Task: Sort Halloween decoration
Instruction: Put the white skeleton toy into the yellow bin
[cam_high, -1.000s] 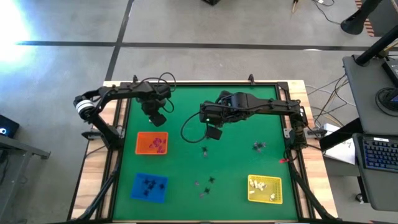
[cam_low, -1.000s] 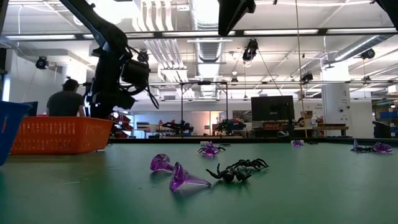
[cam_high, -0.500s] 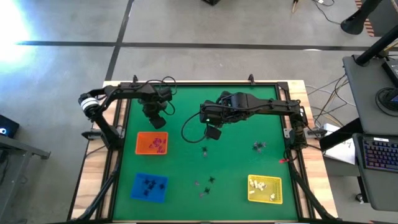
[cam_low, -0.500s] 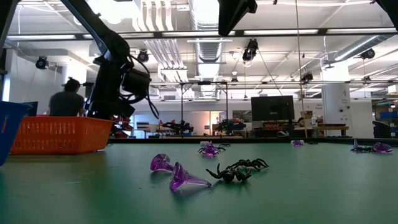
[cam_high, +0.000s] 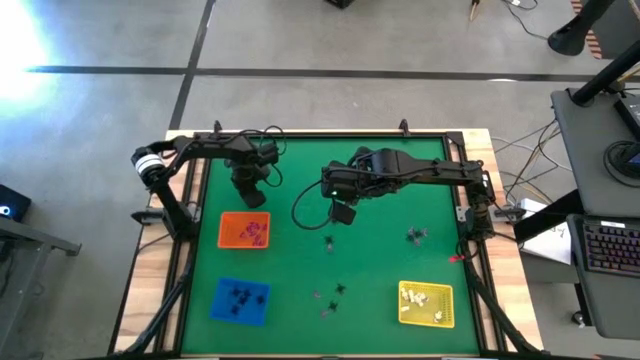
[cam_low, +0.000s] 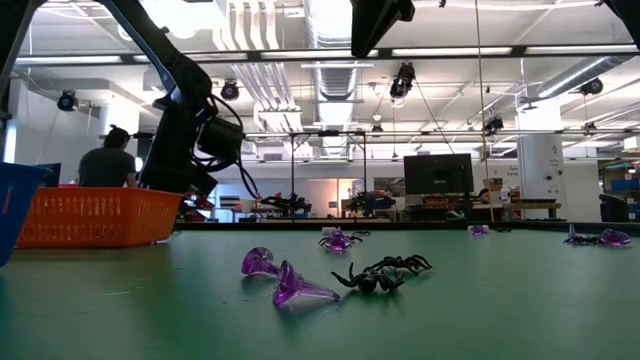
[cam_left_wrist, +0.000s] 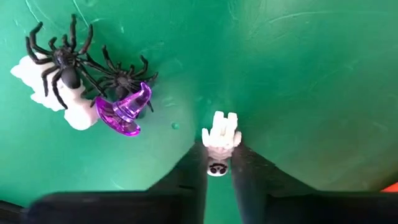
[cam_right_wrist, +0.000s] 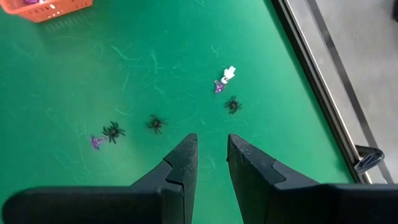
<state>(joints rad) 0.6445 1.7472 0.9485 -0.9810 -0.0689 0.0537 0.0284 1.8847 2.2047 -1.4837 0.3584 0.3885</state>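
Left gripper (cam_left_wrist: 219, 163): my two dark fingers (cam_left_wrist: 194, 171) are pinching a white trinket (cam_left_wrist: 221, 140) by its lower end; the rest of it sticks out past the tips. From above, this gripper is over the green mat (cam_high: 380, 260) near the far left corner, just beyond the orange tray (cam_high: 226, 240).

Just beside the held piece lies a small heap:
- black spiders: 2, one large (cam_left_wrist: 62, 62) and one smaller (cam_left_wrist: 124, 78), legs overlapping
- purple witch hat (cam_left_wrist: 121, 115): 1, leaning against the smaller spider
- white lump (cam_left_wrist: 78, 109): 1, partly under the large spider

The heap does not touch my fingers, and bare mat lies between it and the held piece.

Right gripper (cam_right_wrist: 211, 140): fingers a narrow gap apart, nothing between them. It hangs above the middle of the mat, well apart from the left one.

Below it, from its wrist camera:
- loose spiders: 3 (cam_right_wrist: 233, 104), (cam_right_wrist: 155, 123), (cam_right_wrist: 113, 130)
- purple bits: 2 (cam_right_wrist: 219, 87), (cam_right_wrist: 96, 142)
- small white piece (cam_right_wrist: 229, 73): 1, touching a purple bit

Trays: 3 in all.
- the orange one holds pinkish-purple pieces
- blue tray (cam_high: 222, 308): black pieces
- yellow tray (cam_high: 447, 296): white pieces

I cannot count the pieces in any of them.

At table height, two purple hats (cam_low: 295, 287) lie beside a black spider (cam_low: 385, 272) in the foreground. A person (cam_low: 105, 165) stands in the room beyond the table.
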